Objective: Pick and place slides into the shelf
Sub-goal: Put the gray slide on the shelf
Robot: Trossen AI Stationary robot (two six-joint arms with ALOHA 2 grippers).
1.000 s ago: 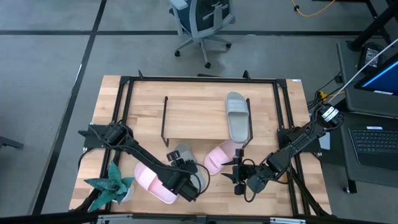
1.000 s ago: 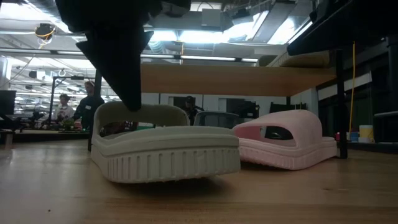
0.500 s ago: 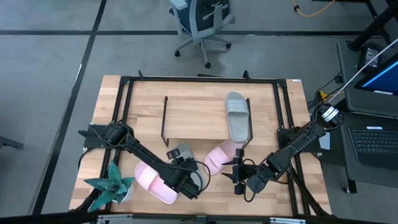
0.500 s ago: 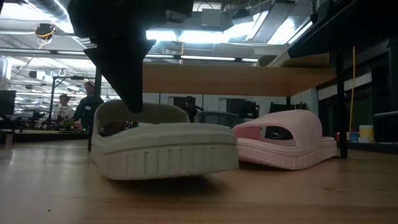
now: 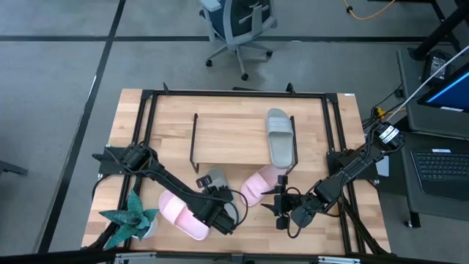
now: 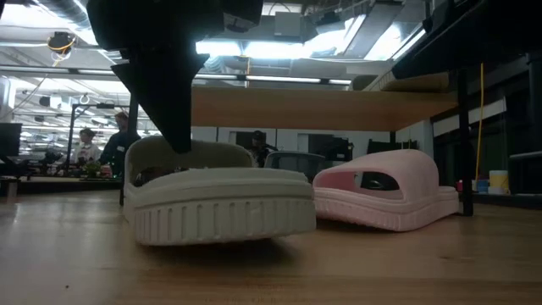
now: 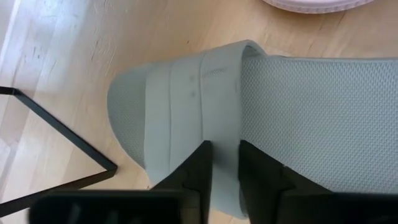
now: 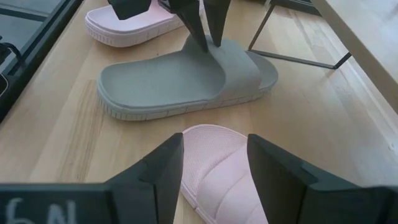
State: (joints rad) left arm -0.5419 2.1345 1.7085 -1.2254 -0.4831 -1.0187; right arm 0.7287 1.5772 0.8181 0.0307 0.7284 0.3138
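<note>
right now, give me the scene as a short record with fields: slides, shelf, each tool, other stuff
slides on shelf: one grey-green slide, at the right end of the shelf
slides on table: grey-green slide, pink slide, second pink slide
left tool: shut on the strap of the grey-green slide in front of the shelf
right tool: part open, in the air near the pink slide
other: teal plant at the table's front left corner

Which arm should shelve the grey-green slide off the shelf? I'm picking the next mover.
Left. The left gripper is shut on the grey-green slide at its strap, just before the shelf. The right gripper is part open, in the air near a pink slide.
</note>
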